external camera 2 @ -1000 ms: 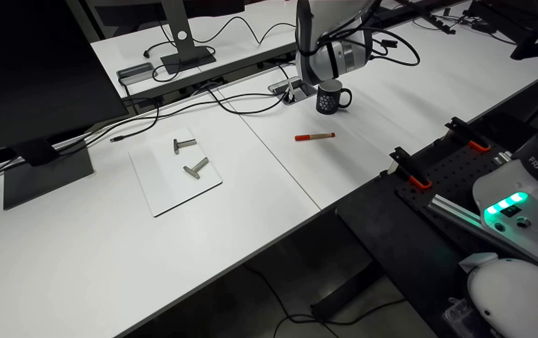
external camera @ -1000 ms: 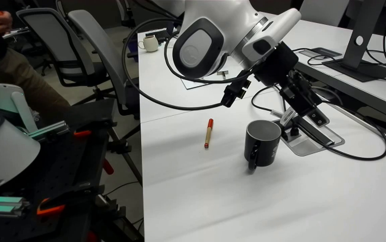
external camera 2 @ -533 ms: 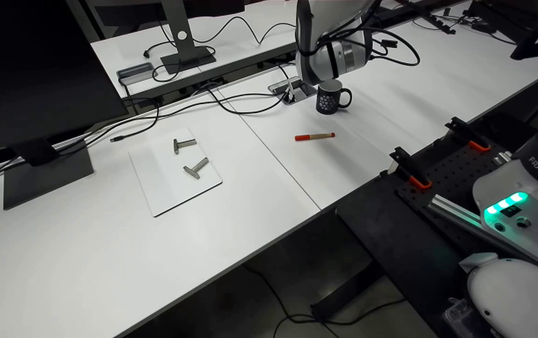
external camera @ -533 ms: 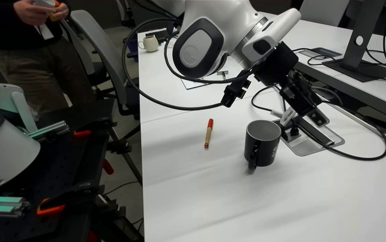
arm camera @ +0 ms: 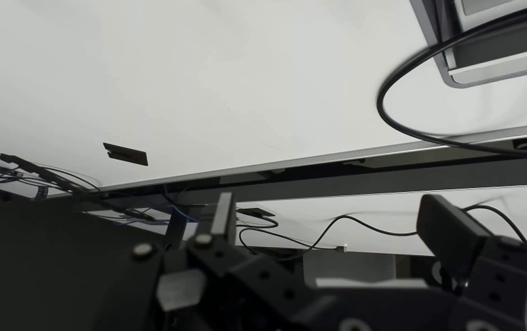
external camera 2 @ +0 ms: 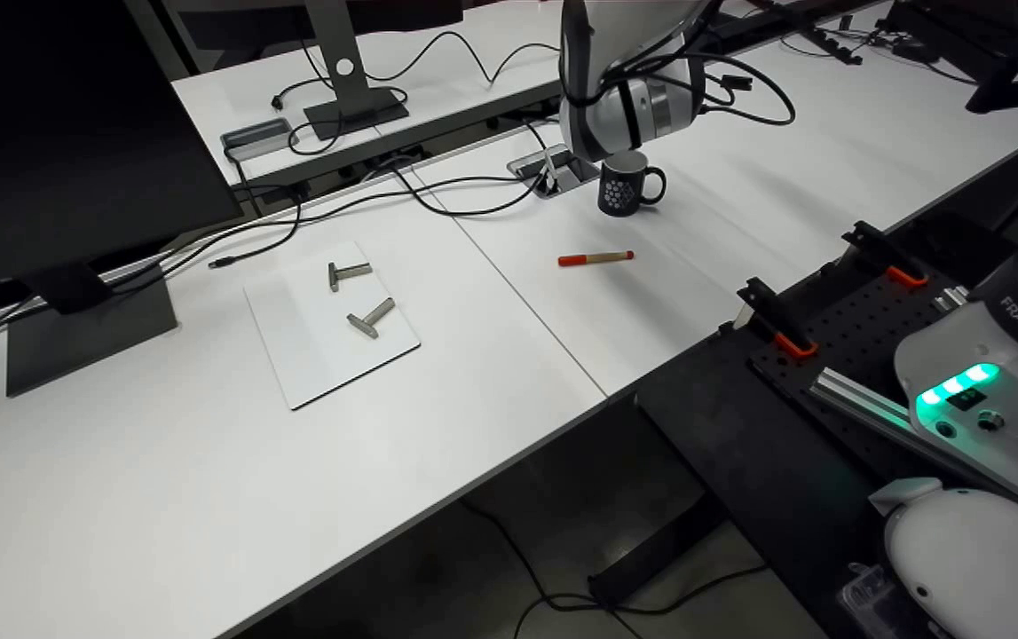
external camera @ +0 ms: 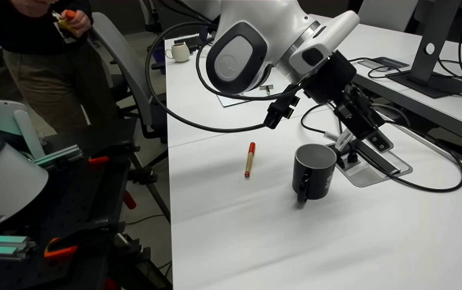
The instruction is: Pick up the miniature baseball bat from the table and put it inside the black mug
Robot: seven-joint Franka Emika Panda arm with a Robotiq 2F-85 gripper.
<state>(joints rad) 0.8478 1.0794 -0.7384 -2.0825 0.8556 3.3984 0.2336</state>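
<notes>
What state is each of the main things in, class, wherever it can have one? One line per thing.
Miniature baseball bat: lying on the table.
Black mug: upright, uncovered.
Pale mug: upright; contents too small to tell.
Large monitor: visible face dark.
White board: lying flat.
Robot base lights: lit green.
Jaws: open, nothing between them.

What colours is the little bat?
The little bat is tan with red ends, clearest in an exterior view.

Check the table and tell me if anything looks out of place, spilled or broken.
Nothing looks spilled or broken: the black mug stands upright, and the miniature baseball bat lies on the table apart from it. Only the loose black cables, straggling over its surface, look untidy.
</notes>
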